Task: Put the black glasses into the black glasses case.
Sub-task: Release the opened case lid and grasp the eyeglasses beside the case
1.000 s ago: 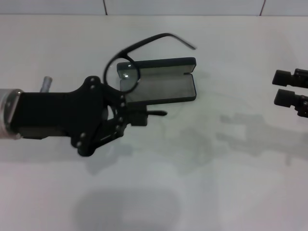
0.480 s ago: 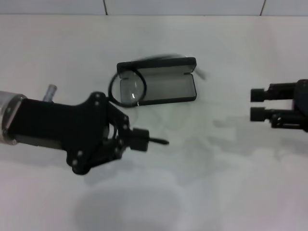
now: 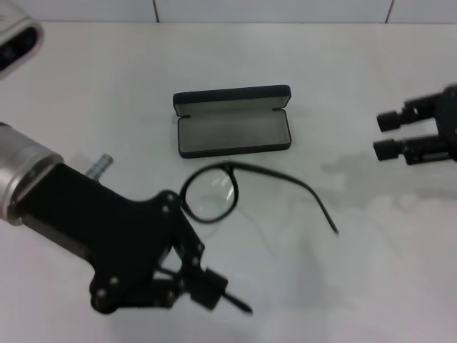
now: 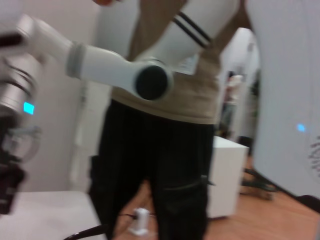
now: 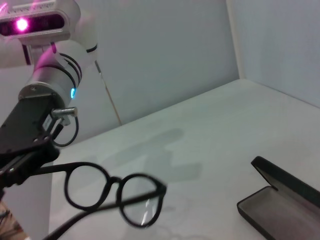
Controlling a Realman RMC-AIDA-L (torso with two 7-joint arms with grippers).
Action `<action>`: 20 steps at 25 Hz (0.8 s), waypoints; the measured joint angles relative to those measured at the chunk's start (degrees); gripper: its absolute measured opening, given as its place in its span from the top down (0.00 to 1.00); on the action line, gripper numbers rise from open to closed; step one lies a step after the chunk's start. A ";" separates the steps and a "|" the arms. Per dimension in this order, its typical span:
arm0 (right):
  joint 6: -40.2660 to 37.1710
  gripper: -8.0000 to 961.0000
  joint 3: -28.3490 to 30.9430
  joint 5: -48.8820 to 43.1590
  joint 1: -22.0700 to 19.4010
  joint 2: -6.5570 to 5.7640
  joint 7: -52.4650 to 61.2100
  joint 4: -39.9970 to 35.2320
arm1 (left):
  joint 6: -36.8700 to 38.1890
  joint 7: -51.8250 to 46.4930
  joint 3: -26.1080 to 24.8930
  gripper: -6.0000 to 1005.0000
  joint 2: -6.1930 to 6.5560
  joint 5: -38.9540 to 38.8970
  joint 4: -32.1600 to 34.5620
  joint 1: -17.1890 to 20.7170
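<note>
Two pincers appear in the head view. The left pincer (image 3: 214, 289), matte black and angular, sits low at the near left and holds the black glasses (image 3: 235, 191) by one temple; its fingers are closed on the thin arm, though the other lens is hidden behind the pincer body. One oval lens and a long curved temple extend toward the right, in front of the black glasses case (image 3: 233, 121), which lies open on the pale surface (image 3: 343, 86) with its grey lining showing and rounded corners. The right pincer (image 3: 389, 134) hovers at the far right, its two stubby fingers apart and empty.

Left wrist view: a standing person in dark trousers and a white arm segment; neither glasses nor case can be made out.

Right wrist view: the glasses (image 5: 116, 192) show both round rims, their temple gripped by the left pincer (image 5: 30, 159); the case (image 5: 280, 197) is cut off at the edge.
</note>
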 joint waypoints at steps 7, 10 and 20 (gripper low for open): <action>-3.51 0.45 0.00 -4.32 9.32 -2.67 3.33 0.46 | 0.06 -1.51 13.96 0.97 1.32 -8.48 0.65 -4.36; -5.38 0.45 0.00 -4.98 13.58 -3.80 3.18 2.91 | 0.06 -1.81 18.47 0.97 0.70 -10.55 2.30 -6.01; -12.77 0.45 -0.64 -8.68 24.90 -4.47 1.51 13.75 | 0.02 -2.95 20.89 0.97 -3.43 -11.29 4.00 -11.13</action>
